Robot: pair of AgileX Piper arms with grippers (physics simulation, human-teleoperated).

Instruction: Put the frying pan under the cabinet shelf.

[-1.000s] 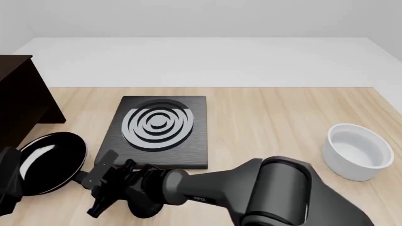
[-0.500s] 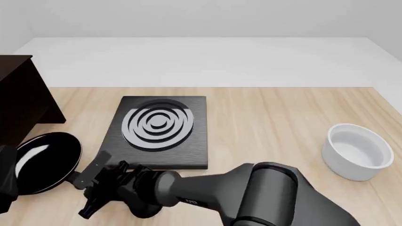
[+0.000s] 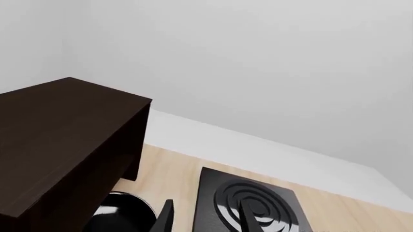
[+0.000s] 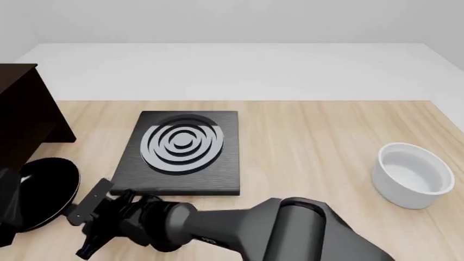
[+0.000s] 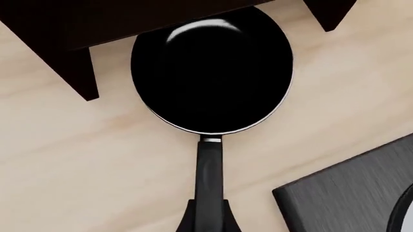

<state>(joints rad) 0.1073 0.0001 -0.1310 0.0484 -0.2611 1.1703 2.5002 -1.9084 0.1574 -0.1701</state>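
Much cut off at the edges and behind the arms.

In the front view the dark brown wooden cabinet shelf (image 4: 22, 119) runs off the left edge, and the round black frying pan (image 4: 43, 190) is partly covered by a dark shape at that edge. The right wrist view shows the pan's far rim under the cabinet's edge and its handle end hidden between the right gripper's (image 5: 209, 217) fingers. The black square slab with grey rings (image 5: 348, 193) is cropped there.
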